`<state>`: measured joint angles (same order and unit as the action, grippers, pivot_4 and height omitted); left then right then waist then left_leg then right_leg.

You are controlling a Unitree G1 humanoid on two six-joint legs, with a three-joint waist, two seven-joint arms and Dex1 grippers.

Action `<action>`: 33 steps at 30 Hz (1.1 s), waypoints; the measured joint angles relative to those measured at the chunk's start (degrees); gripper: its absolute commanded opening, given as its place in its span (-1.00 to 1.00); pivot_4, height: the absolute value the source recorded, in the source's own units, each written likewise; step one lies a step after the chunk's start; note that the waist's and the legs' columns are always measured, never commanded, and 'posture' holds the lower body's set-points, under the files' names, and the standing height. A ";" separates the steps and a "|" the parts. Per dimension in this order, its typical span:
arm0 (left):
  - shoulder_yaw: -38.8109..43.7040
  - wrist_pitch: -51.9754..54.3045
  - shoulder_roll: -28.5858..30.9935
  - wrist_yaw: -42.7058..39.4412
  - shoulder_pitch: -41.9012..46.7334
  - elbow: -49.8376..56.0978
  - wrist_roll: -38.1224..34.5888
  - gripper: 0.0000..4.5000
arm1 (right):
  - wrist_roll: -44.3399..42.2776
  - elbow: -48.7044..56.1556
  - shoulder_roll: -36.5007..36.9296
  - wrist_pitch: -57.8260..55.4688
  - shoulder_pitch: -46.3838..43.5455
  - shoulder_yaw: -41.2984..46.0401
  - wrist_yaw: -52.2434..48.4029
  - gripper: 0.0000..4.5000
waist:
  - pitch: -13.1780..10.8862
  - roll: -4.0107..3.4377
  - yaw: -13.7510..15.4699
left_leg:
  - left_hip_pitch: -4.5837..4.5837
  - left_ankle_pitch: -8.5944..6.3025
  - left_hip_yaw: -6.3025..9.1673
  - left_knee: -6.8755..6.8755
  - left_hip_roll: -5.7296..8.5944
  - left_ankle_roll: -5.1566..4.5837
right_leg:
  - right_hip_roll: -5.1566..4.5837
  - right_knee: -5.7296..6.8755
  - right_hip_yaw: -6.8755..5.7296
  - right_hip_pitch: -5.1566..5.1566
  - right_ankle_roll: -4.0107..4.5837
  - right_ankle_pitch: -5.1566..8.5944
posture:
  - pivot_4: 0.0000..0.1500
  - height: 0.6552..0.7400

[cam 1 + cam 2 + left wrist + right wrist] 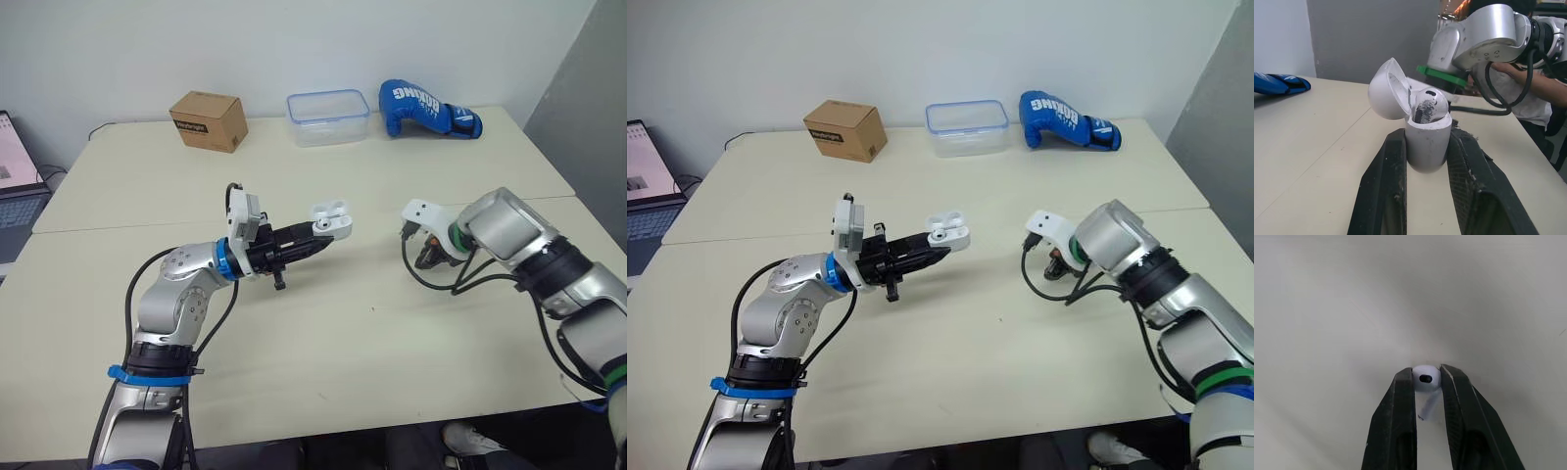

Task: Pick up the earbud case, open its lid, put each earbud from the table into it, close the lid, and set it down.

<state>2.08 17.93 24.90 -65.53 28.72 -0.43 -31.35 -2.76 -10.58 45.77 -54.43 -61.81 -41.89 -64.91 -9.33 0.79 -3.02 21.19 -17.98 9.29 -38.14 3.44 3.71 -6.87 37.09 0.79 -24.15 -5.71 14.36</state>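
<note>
My left gripper [1426, 147] is shut on the white earbud case [1425, 139], held above the table's middle [330, 221]. Its lid [1387, 89] stands open, and one white earbud [1428, 105] sits inside. My right gripper [1426, 377] is shut on a second white earbud [1425, 377], its tips low over the table surface [1327, 333]. In the eye views the right gripper [428, 253] is down at the table, right of the case.
Along the far edge of the table [323, 333] are a brown cardboard box [208, 120], a clear plastic container [328, 117] and a blue boxing glove [426, 109]. A laptop [15, 186] sits off the table's left. A person's arm [1528, 85] appears behind my right arm.
</note>
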 measured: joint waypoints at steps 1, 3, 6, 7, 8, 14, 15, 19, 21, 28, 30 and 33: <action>0.00 -0.01 0.00 -0.02 0.00 -0.02 0.00 -0.65 | 0.46 1.19 1.18 3.02 0.02 -0.01 -1.87 -0.84 | 0.00 0.00 -0.07 | 0.00 0.00 -0.01 0.00 -0.01 0.00 | 0.00 0.01 0.00 0.00 0.00 0.00 | 1.00 0.78; -0.01 -0.02 0.01 -0.11 0.00 -0.01 0.00 -0.65 | 1.53 3.21 2.70 8.24 0.07 -0.01 -5.79 -0.84 | 0.00 0.00 -0.16 | -0.04 0.00 -0.01 0.00 -0.02 0.00 | 0.01 0.03 0.00 0.03 0.00 0.00 | 1.00 0.78; -0.10 -0.01 0.34 -0.42 0.02 0.00 0.00 -0.65 | 4.10 4.66 4.08 16.86 1.63 -0.80 -10.77 -0.84 | 0.00 0.00 -0.26 | -0.06 0.00 -0.03 0.00 -0.03 0.00 | 0.01 0.04 0.01 0.04 0.00 0.00 | 1.00 0.78; -0.11 -0.01 0.70 -0.74 -0.01 0.02 0.00 -0.65 | 5.27 4.87 4.61 20.11 2.48 -1.42 -12.34 -0.84 | 0.00 0.00 -0.22 | -0.06 0.00 -0.03 0.00 -0.03 0.00 | 0.01 0.02 0.00 0.05 0.00 0.00 | 1.00 0.78; -0.11 -0.01 1.06 -1.04 -0.04 0.02 0.00 -0.65 | 6.19 4.84 4.92 21.88 3.05 -1.98 -13.25 -0.84 | 0.00 0.00 -0.22 | -0.05 0.00 -0.03 0.00 -0.02 0.00 | 0.01 0.01 0.01 0.04 0.00 0.00 | 1.00 0.78; -0.13 -0.01 1.89 -2.24 -0.46 0.00 0.00 -0.65 | 11.09 3.30 5.55 32.46 5.15 -2.04 -18.16 -0.84 | 0.00 0.00 -0.16 | -0.06 0.00 -0.02 0.00 -0.04 0.00 | 0.01 0.02 0.00 0.04 0.00 0.00 | 1.00 0.78; -0.14 -0.01 1.90 -2.56 -0.51 -0.01 0.00 -0.65 | 11.52 2.97 5.44 33.29 5.43 -2.02 -18.57 -0.84 | 0.00 0.01 -0.16 | -0.06 0.00 -0.03 0.00 -0.03 0.00 | 0.01 0.02 0.00 0.04 0.00 0.00 | 1.00 0.78; -0.24 -0.01 1.86 -2.63 -0.54 -0.11 0.04 -0.65 | 13.89 1.42 4.59 35.85 7.00 -1.95 -19.20 -0.84 | 0.00 0.00 -0.13 | -0.05 0.00 -0.03 -0.01 -0.02 0.00 | 0.01 0.01 0.01 0.05 0.00 0.00 | 1.00 0.78; -0.45 -0.01 1.79 -2.62 -0.54 -0.11 0.04 -0.65 | 15.21 0.84 4.31 37.00 7.12 -1.85 -19.38 -0.84 | 0.00 0.01 -0.13 | -0.06 0.00 -0.03 -0.01 -0.03 0.00 | 0.01 0.01 0.01 0.05 0.00 0.00 | 1.00 0.78; -0.63 -0.01 1.67 -2.54 -0.54 -0.09 0.05 -0.65 | 17.96 -0.73 2.92 39.18 7.60 0.26 -19.75 -0.39 | 0.00 0.01 -0.11 | -0.06 0.00 -0.02 -0.02 -0.02 0.00 | 0.01 0.02 0.01 0.07 0.00 0.00 | 1.00 0.78; -0.63 -0.01 1.66 -2.51 -0.54 -0.09 0.04 -0.65 | 18.86 -0.68 2.88 39.66 7.88 0.81 -19.59 -0.08 | 0.00 0.01 -0.10 | -0.06 0.00 -0.01 -0.02 -0.02 0.00 | 0.01 0.02 0.01 0.06 0.00 0.00 | 1.00 0.78; -0.63 -0.01 1.61 -2.48 -0.60 -0.08 0.04 -0.65 | 20.15 0.70 3.04 39.99 9.03 2.25 -19.62 0.06 | 0.00 0.01 -0.03 | -0.05 0.00 -0.01 -0.02 -0.02 0.00 | 0.01 0.01 0.01 0.06 0.00 0.00 | 1.00 0.78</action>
<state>1.45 17.92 26.51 -68.01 28.12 -0.50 -31.31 17.38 -9.88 48.81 -14.44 -52.78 -39.64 -84.53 -9.33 0.80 -3.06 21.14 -17.97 9.27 -38.15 3.42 3.71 -6.86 37.10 0.80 -24.09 -5.71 14.36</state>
